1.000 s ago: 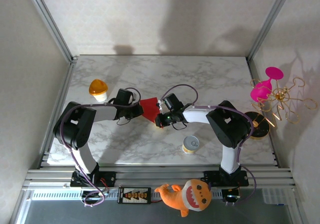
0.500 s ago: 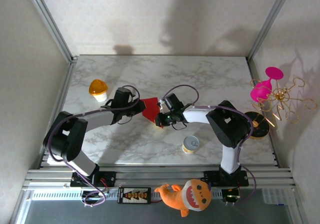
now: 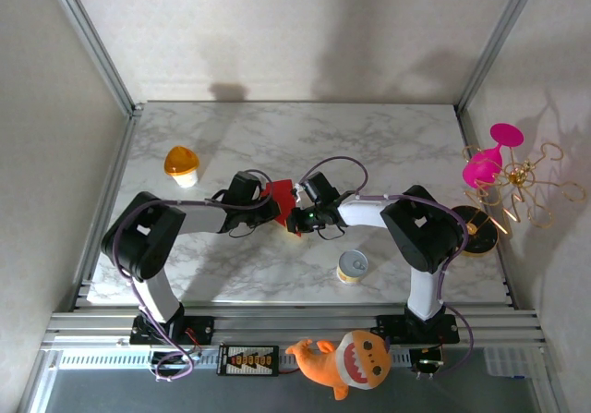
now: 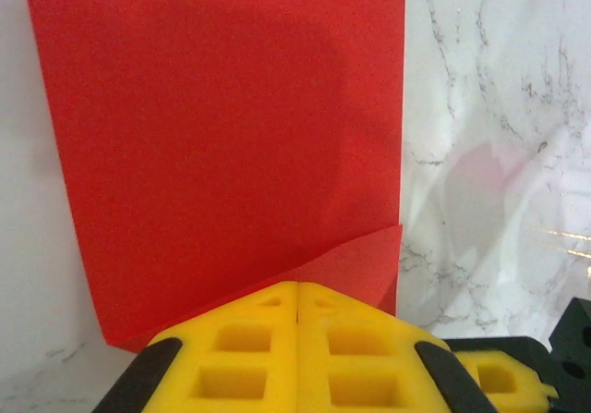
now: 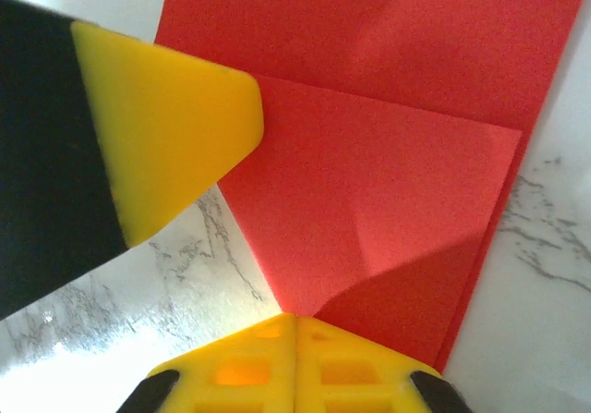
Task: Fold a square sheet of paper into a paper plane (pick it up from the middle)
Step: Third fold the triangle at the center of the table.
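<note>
The square sheet of paper [image 3: 280,192] is red, folded over on itself, and lies at the middle of the marble table [image 3: 388,145]. It spreads wide in the left wrist view [image 4: 222,136], with a folded flap [image 4: 360,261] rising to my left gripper [image 4: 296,285], whose yellow jaws are shut at its near edge. My right gripper [image 5: 296,318] is shut on a corner of the layered sheet [image 5: 369,182]. The left gripper's fingers [image 5: 166,122] touch the sheet's other edge there. From above, the left gripper [image 3: 270,207] and right gripper [image 3: 295,216] meet at the paper from either side.
A yellow tin [image 3: 352,266] stands in front of the right arm. An orange-lidded cup [image 3: 182,163] sits at the left. A pink glass [image 3: 489,159] and gold wire stand [image 3: 522,187] crowd the right edge. An orange shark plush [image 3: 346,358] lies below the table's front rail.
My left arm swung right to the paper and its jaws closed at the paper's left edge. The red sheet now looks narrower. The right gripper stayed put.
</note>
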